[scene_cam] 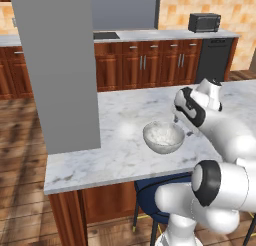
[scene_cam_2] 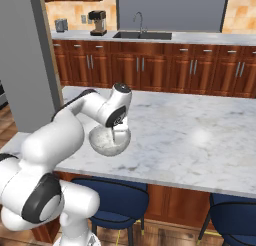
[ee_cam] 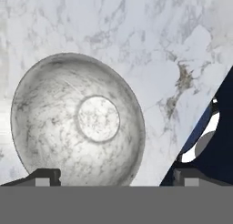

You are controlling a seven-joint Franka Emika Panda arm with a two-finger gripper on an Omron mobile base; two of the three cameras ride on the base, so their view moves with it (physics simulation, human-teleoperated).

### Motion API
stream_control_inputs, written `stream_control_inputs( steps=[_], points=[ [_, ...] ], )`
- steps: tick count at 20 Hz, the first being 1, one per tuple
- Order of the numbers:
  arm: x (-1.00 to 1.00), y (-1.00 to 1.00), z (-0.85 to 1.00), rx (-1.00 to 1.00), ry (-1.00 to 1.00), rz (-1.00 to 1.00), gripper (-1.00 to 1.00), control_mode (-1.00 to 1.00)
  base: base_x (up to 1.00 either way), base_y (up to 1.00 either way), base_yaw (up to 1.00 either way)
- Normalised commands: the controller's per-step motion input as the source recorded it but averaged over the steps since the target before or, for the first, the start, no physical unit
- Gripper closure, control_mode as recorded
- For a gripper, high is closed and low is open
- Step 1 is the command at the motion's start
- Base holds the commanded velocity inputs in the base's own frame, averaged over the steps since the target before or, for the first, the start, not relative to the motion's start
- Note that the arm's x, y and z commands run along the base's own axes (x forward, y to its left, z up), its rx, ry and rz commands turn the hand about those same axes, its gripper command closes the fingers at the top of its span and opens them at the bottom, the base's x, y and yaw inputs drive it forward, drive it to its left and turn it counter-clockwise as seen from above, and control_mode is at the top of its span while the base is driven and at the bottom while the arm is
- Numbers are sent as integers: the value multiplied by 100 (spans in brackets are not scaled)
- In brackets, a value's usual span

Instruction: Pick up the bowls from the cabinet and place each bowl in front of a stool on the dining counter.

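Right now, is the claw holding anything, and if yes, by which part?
Nothing is held. The claw stands open above the marbled bowl, which sits on the dining counter; the fingertips stand apart over its rim.

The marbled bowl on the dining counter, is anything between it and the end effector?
Nothing visible. The end effector hangs open right over the marbled bowl, which sits on the dining counter above a blue stool.

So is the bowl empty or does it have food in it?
Empty. The hand view looks straight into the marbled bowl and shows its bare bottom.
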Motion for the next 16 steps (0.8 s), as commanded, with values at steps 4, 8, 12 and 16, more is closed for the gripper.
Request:
stream_control_inputs(
  steps=[4,8,12,16],
  points=[
    [-76,5,65,-15,-1,24,-100,-100,0,0,0],
    [-100,39,14,-23,-16,37,-100,-100,0,0,0],
    [-100,55,17,-17,-24,45,-100,-100,0,0,0],
    [-59,51,45,-3,-12,35,-100,-100,0,0,0]
  ],
)
